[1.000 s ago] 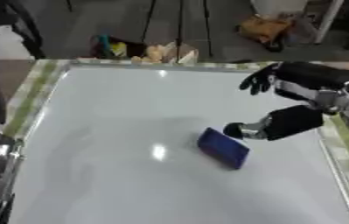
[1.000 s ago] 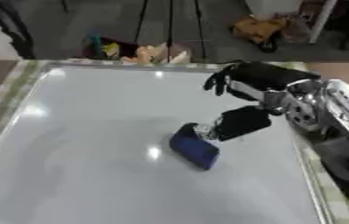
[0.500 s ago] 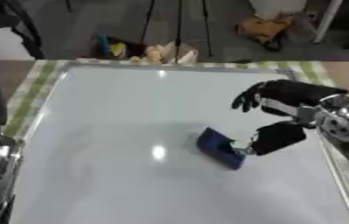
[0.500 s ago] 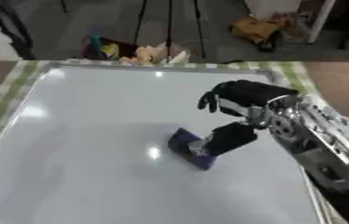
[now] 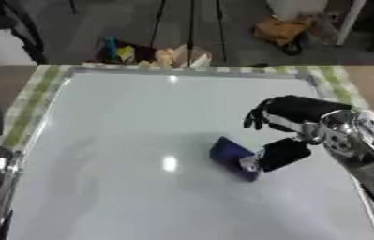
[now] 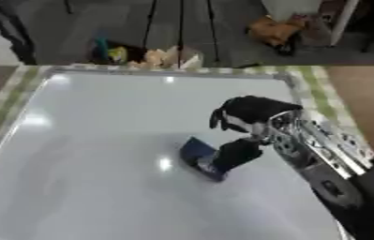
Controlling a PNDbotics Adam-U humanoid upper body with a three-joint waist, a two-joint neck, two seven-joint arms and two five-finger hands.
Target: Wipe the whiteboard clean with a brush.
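Right now my fingers curl down over empty air while the thumb reaches the right end of the blue brush, so the right hand is open over it, not yet gripping it, a little right of centre. Brush looks light, stiff-backed, likely slippery on the glossy board; best held across its short sides. Wrist arched, forearm entering from lower right. Left hand is partly visible at the far left.

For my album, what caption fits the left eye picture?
Robot's right hand touches a blue brush on a whiteboard.
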